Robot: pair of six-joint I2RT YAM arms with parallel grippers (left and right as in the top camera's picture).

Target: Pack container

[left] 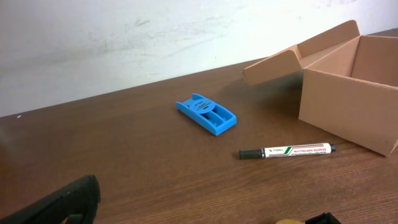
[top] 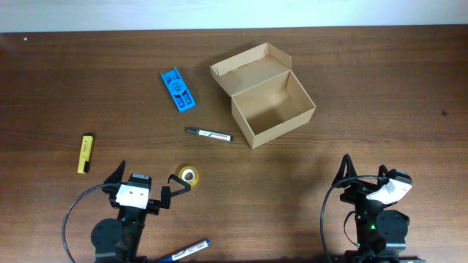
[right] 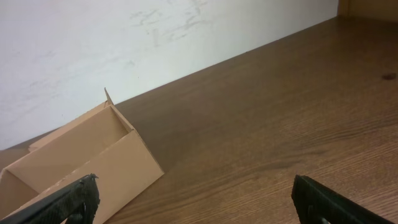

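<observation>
Currently your left gripper (left: 206, 208) has its jaws spread wide with nothing between them, and your right gripper (right: 194, 190) is the same. The container (top: 281, 134) stands lid-open, ahead and left of the right gripper, ahead-right of the left.

A small rectangular brown cardboard box (top: 272, 109) sits on the wooden table, right of centre and towards the far side, turned at an angle to the table edge. Its hinged flap lid (top: 250, 68) is open, tilted back from the far long wall. The plain brown inside looks empty.
</observation>
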